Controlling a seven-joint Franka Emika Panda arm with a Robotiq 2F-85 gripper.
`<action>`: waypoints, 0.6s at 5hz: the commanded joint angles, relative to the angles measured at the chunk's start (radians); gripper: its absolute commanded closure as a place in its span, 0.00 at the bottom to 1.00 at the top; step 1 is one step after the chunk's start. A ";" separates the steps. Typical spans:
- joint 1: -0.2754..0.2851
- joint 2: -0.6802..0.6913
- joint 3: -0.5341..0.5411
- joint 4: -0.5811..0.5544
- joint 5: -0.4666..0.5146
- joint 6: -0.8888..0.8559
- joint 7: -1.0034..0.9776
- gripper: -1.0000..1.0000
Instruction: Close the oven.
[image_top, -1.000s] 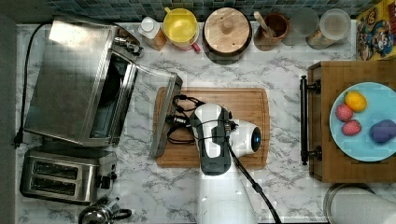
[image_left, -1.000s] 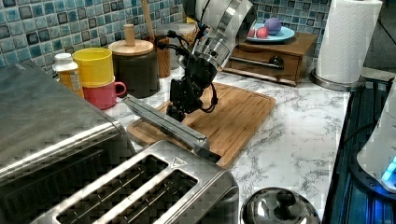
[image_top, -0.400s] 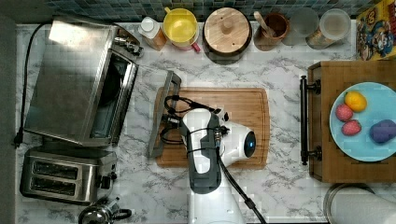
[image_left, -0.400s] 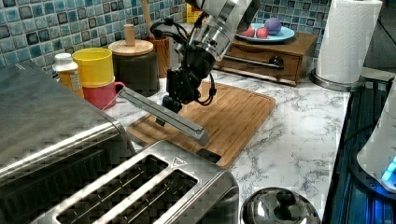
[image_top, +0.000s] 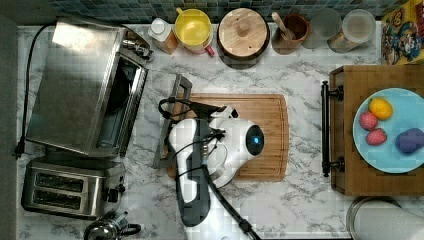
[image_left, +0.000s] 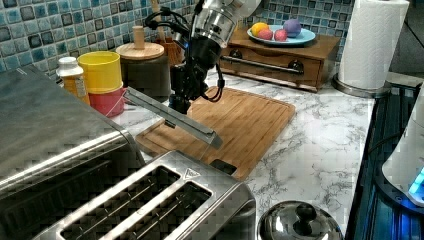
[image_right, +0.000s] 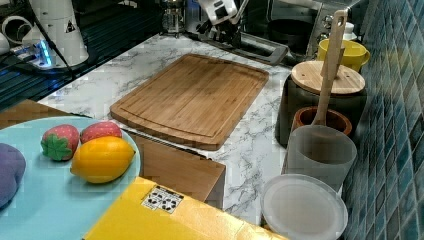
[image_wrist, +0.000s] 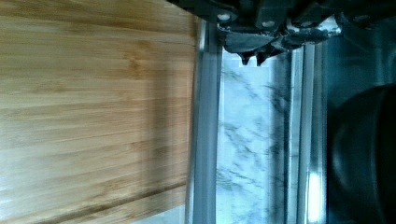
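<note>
The oven stands at the top view's left on the marble worktop, its glass door partly raised above the cutting board. The fingers sit against the door's edge; whether they grip it I cannot tell.

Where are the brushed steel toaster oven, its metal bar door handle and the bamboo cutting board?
brushed steel toaster oven (image_top: 75, 85), top view, on its flat top panel.
metal bar door handle (image_left: 172, 116), left view, on the middle of the bar.
bamboo cutting board (image_right: 195, 97), right view, on its bare centre.
</note>
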 joint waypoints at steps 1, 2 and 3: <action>0.187 -0.082 0.157 0.230 -0.287 0.166 0.391 1.00; 0.158 -0.126 0.191 0.231 -0.171 0.149 0.332 1.00; 0.168 -0.173 0.208 0.226 -0.181 0.179 0.342 1.00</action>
